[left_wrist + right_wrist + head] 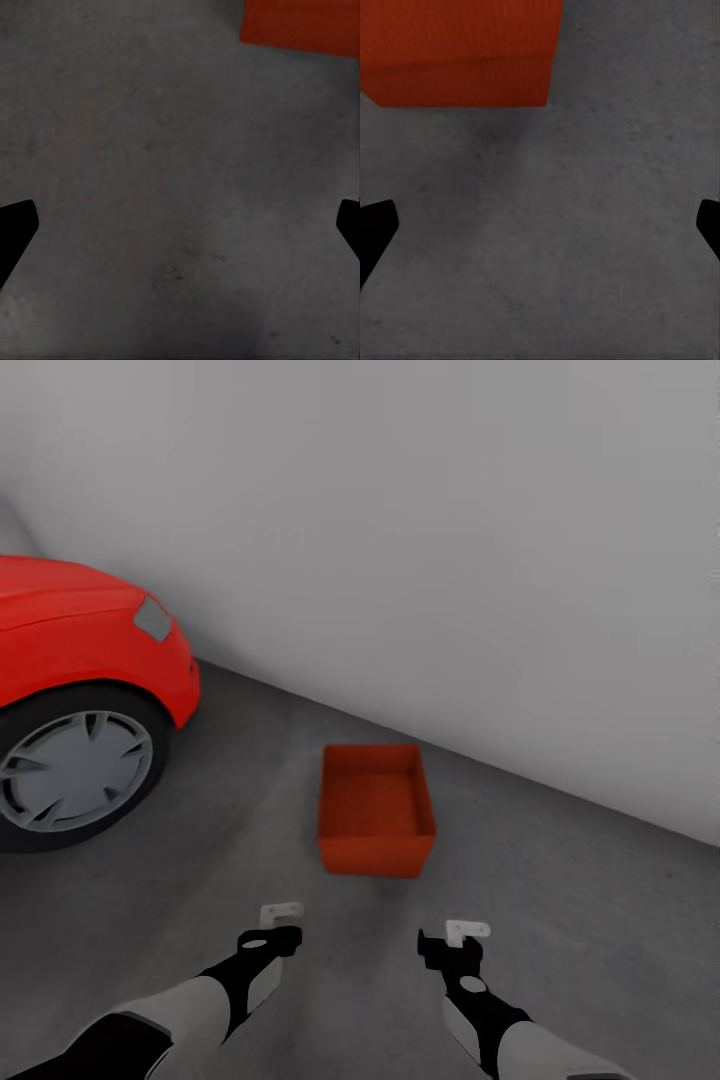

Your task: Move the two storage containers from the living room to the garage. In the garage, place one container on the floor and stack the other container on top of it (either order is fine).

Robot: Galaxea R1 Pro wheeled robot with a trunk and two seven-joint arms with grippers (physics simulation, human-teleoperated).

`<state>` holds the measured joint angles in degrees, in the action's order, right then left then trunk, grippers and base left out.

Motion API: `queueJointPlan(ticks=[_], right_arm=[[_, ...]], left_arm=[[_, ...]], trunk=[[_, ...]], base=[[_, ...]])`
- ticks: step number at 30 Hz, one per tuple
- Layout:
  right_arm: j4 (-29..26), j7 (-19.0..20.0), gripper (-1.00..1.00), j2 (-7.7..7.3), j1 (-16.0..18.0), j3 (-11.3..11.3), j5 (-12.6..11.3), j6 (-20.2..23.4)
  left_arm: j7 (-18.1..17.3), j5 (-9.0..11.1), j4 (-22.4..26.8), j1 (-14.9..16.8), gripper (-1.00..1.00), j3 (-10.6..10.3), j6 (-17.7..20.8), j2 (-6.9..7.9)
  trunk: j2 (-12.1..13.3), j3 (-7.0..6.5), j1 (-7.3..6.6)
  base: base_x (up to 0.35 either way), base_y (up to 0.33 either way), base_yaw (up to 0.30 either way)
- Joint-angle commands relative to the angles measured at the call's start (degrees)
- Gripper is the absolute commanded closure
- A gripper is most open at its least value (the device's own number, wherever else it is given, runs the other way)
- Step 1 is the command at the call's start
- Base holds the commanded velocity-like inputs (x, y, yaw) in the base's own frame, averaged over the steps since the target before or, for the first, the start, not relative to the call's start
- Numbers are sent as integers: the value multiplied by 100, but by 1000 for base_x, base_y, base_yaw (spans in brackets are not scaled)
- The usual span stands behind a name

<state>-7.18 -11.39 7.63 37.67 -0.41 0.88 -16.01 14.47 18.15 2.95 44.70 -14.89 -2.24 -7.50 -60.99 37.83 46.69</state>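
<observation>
I am in the garage: bare white wall ahead, mottled grey concrete floor below, and the front of the red car with its wheel off to my left. One storage container sits upright on the floor near the wall, empty inside, so as I judge it the first half of the job is done here; nothing is stacked on it, and the second container has yet to be brought and set on top. My left claw and right claw both hang low over bare concrete, spread wide and carrying nothing. The container lies just ahead of them, roughly between the two and apart from both; in my right wrist view its near wall looms close beyond the fingertips, and in my left wrist view a corner shows farther off.
</observation>
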Motion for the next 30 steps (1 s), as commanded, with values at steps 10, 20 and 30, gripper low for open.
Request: queueJointPlan(ticks=[10, 20, 30], right_arm=[[6, -19, -100, 2, 4, -3, 9, -21], [62, -40, -100, 6, 4, -3, 12, -183], [178, -51, -100, -74, 4, 2, 59, -226]], left_arm=[[12, 57, -14, 3, -100, -42, -63, -1], [10, 57, -26, 3, -100, -44, -69, 13], [-5, 50, -38, 3, -100, -66, -83, 189]], trunk=[[-3, 4, -4], [-3, 4, -4], [-3, 4, -4]], base=[[-245, 13, 0], [-11, 0, 0], [0, 0, 0]])
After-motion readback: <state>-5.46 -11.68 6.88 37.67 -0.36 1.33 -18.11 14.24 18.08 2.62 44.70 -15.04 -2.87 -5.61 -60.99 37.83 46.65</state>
